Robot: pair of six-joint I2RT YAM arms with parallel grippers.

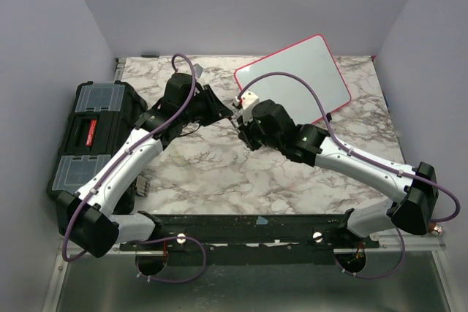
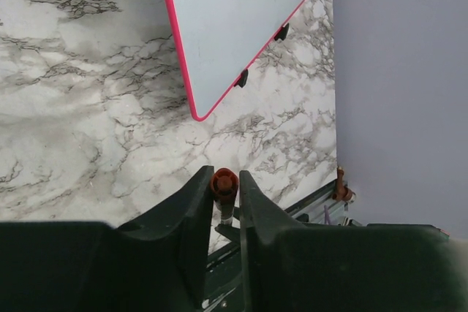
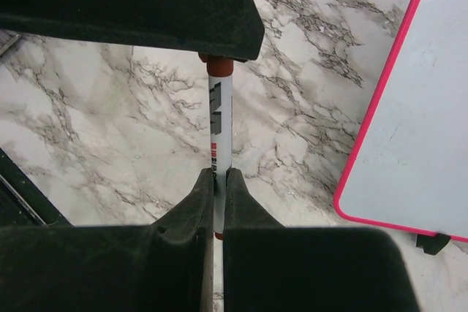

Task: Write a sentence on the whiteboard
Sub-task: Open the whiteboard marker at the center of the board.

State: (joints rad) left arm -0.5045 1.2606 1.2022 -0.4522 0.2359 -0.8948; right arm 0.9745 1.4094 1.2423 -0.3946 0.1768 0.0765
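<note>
The whiteboard (image 1: 296, 78) lies tilted at the back right of the marble table. Its pink rim shows in both wrist views (image 2: 234, 20) (image 3: 417, 137), and its face is blank: no sentence shows on it. A white marker (image 3: 220, 118) is held at a slant above the table between the two arms. My right gripper (image 3: 219, 177) is shut on the marker's barrel near its tail end. My left gripper (image 2: 223, 189) meets it from the other side, its jaws closed on the marker's red cap (image 2: 224, 179). In the top view both grippers (image 1: 228, 111) (image 1: 245, 123) meet just left of the board's near corner.
A black toolbox (image 1: 91, 133) with clear-lidded compartments stands at the table's left edge beside my left arm. Grey walls enclose the table on three sides. A black mounting rail (image 1: 241, 228) runs along the near edge. Two black clips (image 2: 242, 78) stick out from the board's edge.
</note>
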